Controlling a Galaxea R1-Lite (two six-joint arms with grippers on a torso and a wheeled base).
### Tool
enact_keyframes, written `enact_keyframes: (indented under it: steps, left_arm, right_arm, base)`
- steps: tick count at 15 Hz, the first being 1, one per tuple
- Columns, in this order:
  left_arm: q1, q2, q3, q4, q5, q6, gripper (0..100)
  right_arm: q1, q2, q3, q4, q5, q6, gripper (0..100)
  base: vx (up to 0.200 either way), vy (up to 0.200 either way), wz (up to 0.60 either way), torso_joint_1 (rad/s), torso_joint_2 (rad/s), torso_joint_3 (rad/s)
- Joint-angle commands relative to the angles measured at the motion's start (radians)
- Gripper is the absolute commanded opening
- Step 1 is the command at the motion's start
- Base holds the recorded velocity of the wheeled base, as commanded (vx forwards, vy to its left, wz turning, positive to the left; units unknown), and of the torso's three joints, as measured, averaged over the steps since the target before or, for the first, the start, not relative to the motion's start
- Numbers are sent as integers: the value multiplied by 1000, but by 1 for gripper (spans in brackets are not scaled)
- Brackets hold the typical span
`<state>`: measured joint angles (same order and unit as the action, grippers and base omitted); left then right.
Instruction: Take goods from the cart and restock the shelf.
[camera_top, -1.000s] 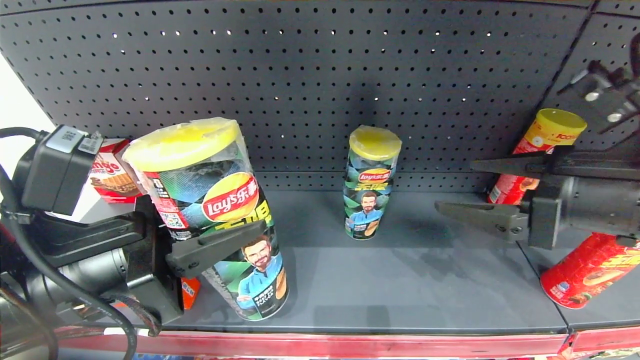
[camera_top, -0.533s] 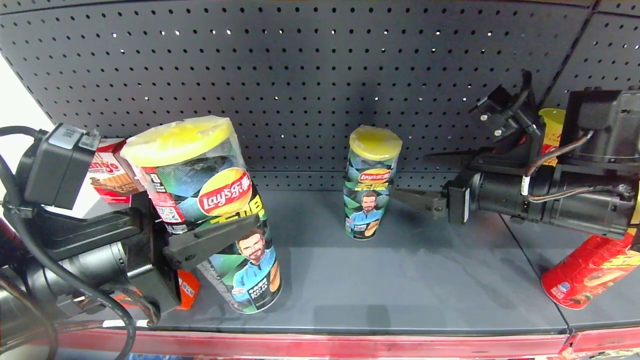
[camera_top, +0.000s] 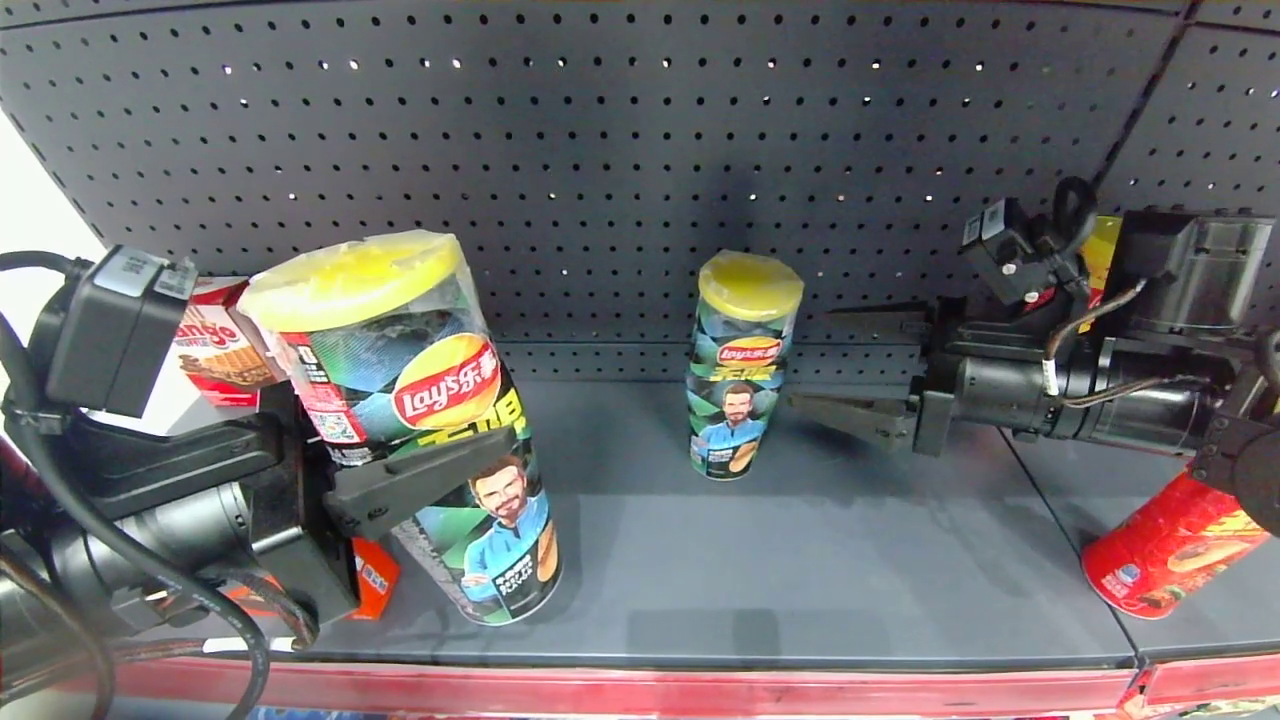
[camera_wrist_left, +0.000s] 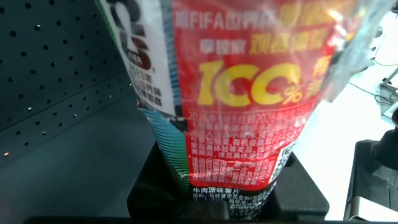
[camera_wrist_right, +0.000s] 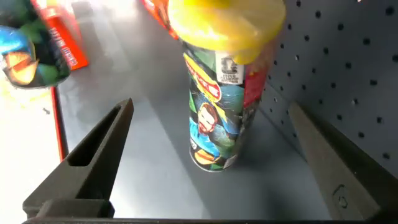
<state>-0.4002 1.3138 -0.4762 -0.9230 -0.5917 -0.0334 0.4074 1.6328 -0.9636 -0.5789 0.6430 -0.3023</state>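
Note:
A tall chips can (camera_top: 400, 400) with a yellow lid leans tilted over the shelf's (camera_top: 800, 570) front left, and my left gripper (camera_top: 410, 455) is shut on its middle. In the left wrist view the same can (camera_wrist_left: 236, 106) looms close with its red label side showing. A second, matching can (camera_top: 745, 365) stands upright near the back wall. My right gripper (camera_top: 845, 368) is open at that can's right side, its fingertips level with the lower half. The right wrist view has this can (camera_wrist_right: 224, 93) just ahead of the spread fingers (camera_wrist_right: 99, 155).
A red snack box (camera_top: 215, 345) and a small orange pack (camera_top: 375, 580) sit behind my left gripper. A red can (camera_top: 1160, 545) stands at the right end, and another yellow-lidded red can (camera_top: 1100, 250) leans behind my right arm. The pegboard wall (camera_top: 600, 150) closes the back.
My right gripper has swung in from the far right towards the standing can, still open. The held can has barely moved.

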Motion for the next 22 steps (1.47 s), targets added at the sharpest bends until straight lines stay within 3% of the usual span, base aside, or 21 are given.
enact_keyframes:
  steps: [1, 22]
  left_arm:
    - [-2, 2, 1, 0, 0, 0, 0]
    - [0, 36, -7, -27, -2, -17, 0]
  right_arm:
    - [-12, 13, -1, -1, 12, -11, 100]
    - [30, 328, -239, -41, 17, -37, 100]
  base:
    - [0, 0, 0, 0, 0, 0]
    - [0, 0, 0, 0, 0, 0]
